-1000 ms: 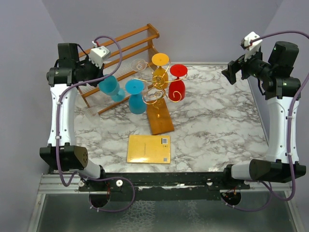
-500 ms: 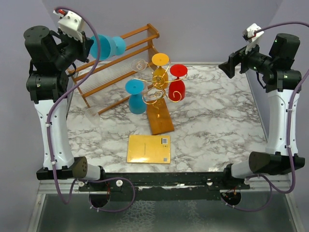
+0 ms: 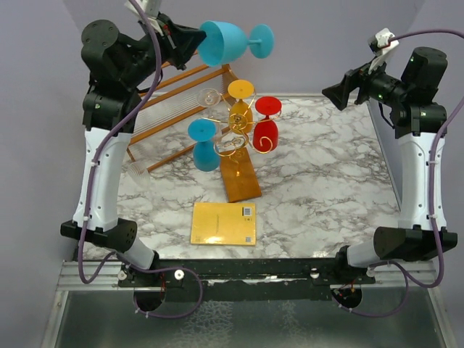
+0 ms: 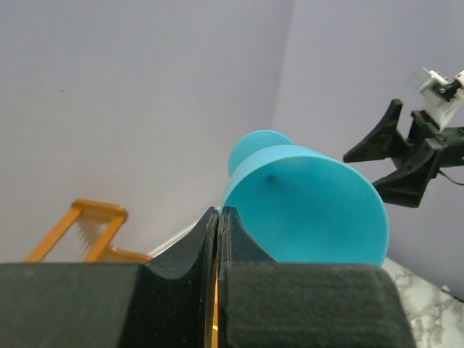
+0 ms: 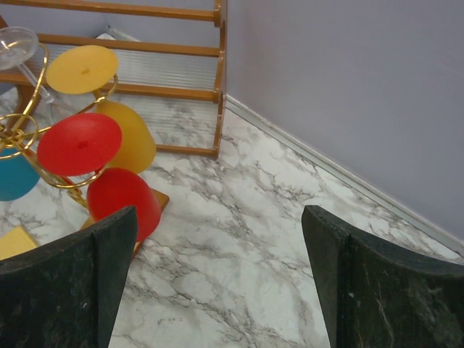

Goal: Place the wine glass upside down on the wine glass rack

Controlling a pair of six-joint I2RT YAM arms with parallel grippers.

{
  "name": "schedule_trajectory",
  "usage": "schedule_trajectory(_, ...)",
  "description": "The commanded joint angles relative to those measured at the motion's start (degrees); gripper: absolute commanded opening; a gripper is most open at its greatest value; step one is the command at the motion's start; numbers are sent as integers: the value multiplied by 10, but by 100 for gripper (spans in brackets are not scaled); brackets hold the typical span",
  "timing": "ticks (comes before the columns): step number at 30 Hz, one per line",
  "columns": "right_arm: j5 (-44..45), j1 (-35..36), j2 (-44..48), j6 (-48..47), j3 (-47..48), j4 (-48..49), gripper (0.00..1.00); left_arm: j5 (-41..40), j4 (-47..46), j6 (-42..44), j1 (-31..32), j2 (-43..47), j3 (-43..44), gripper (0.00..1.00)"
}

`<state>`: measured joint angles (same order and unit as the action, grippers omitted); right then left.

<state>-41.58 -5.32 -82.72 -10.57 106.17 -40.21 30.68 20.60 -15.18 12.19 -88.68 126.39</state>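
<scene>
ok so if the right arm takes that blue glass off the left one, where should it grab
Probably the stem. The blue wine glass lies sideways, foot toward the right gripper, and the left gripper clamps the bowl's rim, so the thin stem is free. Come from the right, fingers straddling it.

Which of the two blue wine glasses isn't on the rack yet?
The blue glass held sideways in the air by the left gripper; the other blue glass hangs upside down on the gold rack.
</scene>
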Motion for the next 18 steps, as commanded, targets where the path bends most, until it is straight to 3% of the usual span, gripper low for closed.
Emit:
schedule_trajectory(1, -69, 1, 1, 60, -13, 57, 94, -1, -45, -47, 45, -29, 35, 0)
schedule_trajectory(13, -141, 44, -17, 203, -18, 141, 78, -62, -18, 27, 143, -82, 83, 0)
schedule_trajectory(18, -115, 53, -19, 238, -17, 168, 70, -67, -16, 40, 159, -82, 84, 0)
